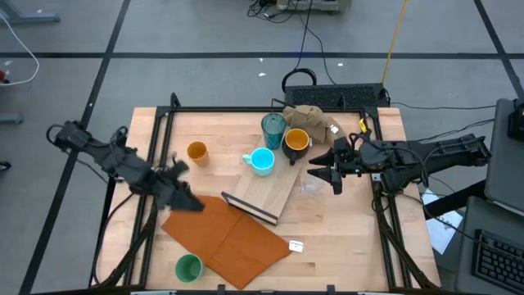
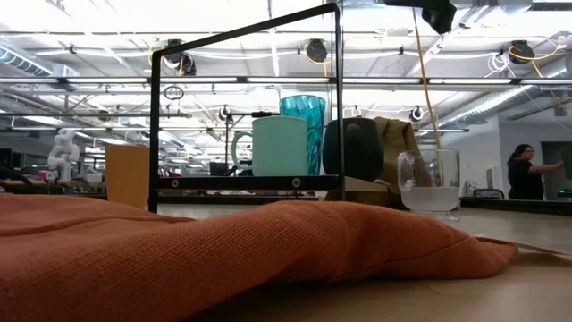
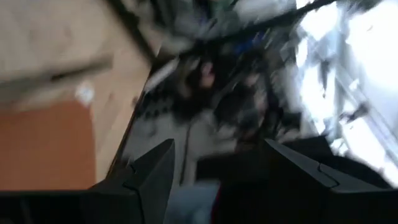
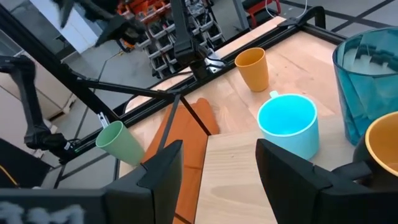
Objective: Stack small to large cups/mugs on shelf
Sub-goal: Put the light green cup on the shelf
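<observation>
- Six drinking vessels are on the table: a tall teal tumbler (image 1: 273, 129), a dark yellow-lined mug (image 1: 296, 142), a light blue mug (image 1: 262, 161), an orange cup (image 1: 196, 152), a green cup (image 1: 188, 267) and a clear glass (image 1: 312, 186).
- One shelf (image 1: 264, 191), a pale wooden board with a dark strip on its near short edge, lies flat and angled at the table's middle.
- The tumbler, yellow-lined mug and blue mug cluster at the shelf's far end; whether they sit on the board or just beside it is unclear. The orange cup stands apart on the left, the green cup near the front edge, the glass just right of the shelf.
- One orange-brown sheet (image 1: 225, 233) lies in front of the shelf, and one tan cloth lump (image 1: 312, 119) sits behind the mugs.
- Two arms. The right gripper (image 1: 333, 172) reaches in from the right, held above the table beside the glass and close to the yellow-lined mug; its fingers (image 4: 163, 163) are partly open and hold nothing.
- The left gripper (image 1: 182, 193) extends diagonally from the left, over the sheet's far corner; its fingers (image 3: 152, 175) are parted and empty.
</observation>
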`<state>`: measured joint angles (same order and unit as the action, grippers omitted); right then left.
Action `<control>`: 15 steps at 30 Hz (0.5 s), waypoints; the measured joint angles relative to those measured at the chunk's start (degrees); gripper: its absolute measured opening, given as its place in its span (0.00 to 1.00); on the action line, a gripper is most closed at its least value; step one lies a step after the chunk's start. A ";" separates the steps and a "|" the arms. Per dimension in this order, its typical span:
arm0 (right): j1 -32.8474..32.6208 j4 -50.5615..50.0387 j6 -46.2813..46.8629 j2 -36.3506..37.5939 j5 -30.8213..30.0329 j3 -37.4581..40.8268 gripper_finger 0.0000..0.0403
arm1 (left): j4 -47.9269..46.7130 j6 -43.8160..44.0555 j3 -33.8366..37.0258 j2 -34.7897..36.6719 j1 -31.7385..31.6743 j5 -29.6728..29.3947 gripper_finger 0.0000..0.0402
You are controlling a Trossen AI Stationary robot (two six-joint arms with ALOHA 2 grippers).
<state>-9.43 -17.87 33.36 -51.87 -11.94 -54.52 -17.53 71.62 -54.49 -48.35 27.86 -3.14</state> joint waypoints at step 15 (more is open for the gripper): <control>0.00 -1.77 -4.08 -0.35 0.51 0.04 0.48 | -13.87 9.29 -17.87 -24.50 14.28 -0.67 0.59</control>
<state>-9.43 -19.64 29.29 -52.23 -11.44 -54.48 -31.40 80.91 -72.36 -72.84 42.14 -3.81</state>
